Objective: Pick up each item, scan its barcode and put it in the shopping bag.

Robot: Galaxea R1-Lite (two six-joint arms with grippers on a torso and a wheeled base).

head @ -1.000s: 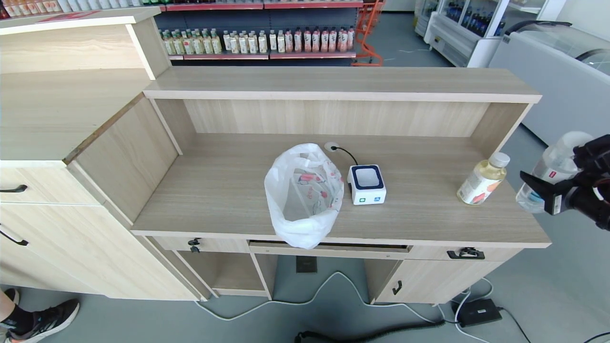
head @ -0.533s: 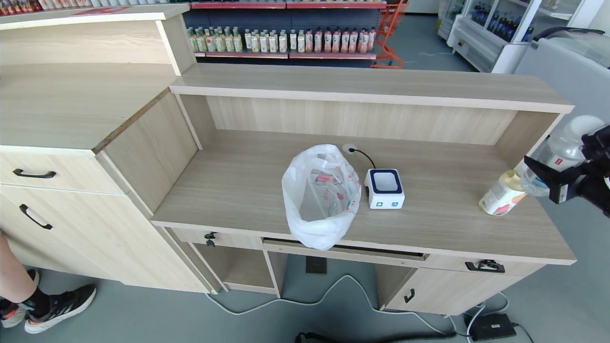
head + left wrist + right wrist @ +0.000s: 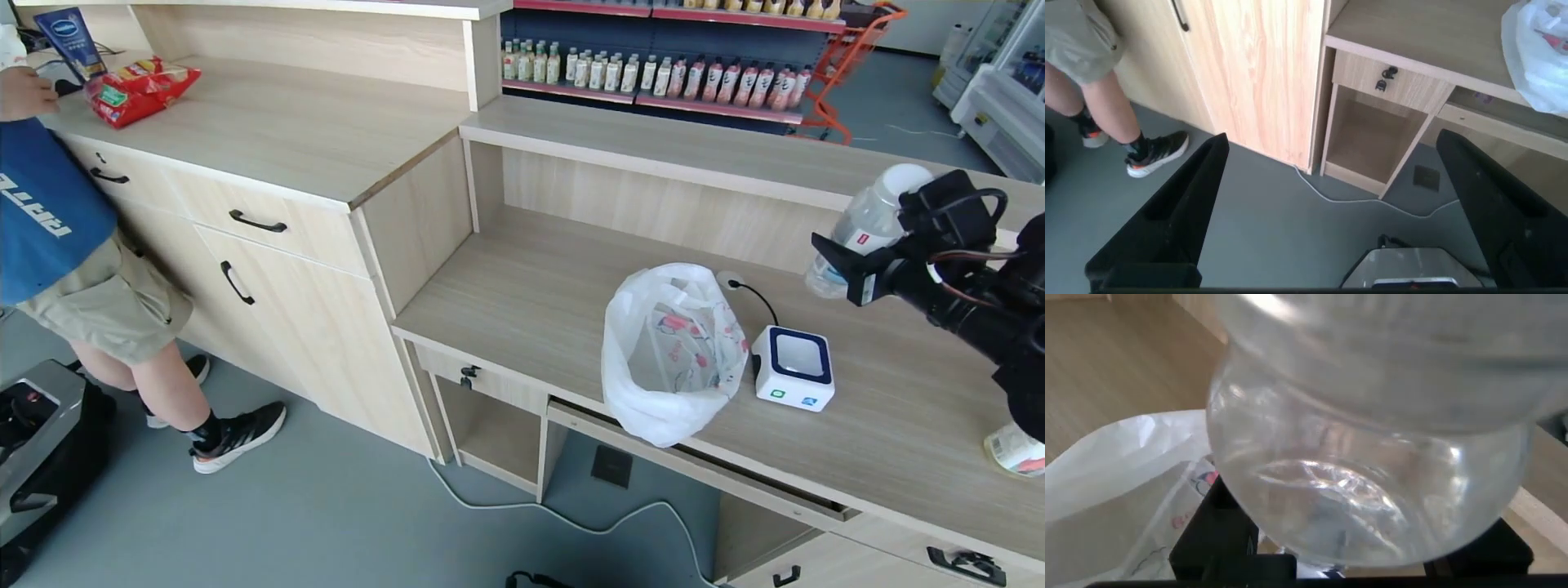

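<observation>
right gripper: I have its fingers clamped round a clear water bottle, white cap uppermost and body leaning a little, held in the air behind the scanner and to its right
water bottle, close up: from the right wrist camera its cap and rounded clear shoulder sit right at the lens, with the bag's white rim seen past it
left gripper: fingers spread wide with nothing between them, hanging over the grey floor in front of the counter, well to the left of the scanner
shopping bag: white plastic with red print, mouth open, standing just beside the scanner on its left, its belly bulging past the counter's front edge
scanner: small white box, dark-framed window facing up, a black cable running from behind it to a hole in the desktop
second bottle: only its lower end shows past my right arm, on the counter well to the right of the scanner
counter: pale wood grain, a low work surface with a raised ledge behind the scanner; a taller section with black-handled drawers joins it far left of the scanner
snack packets: red, next to a blue pack, on that taller section
room: shelves of bottled drinks beyond the ledge behind the scanner, an orange trolley and a glass-fronted chiller further right, grey floor with a pale cord trailing across it
</observation>
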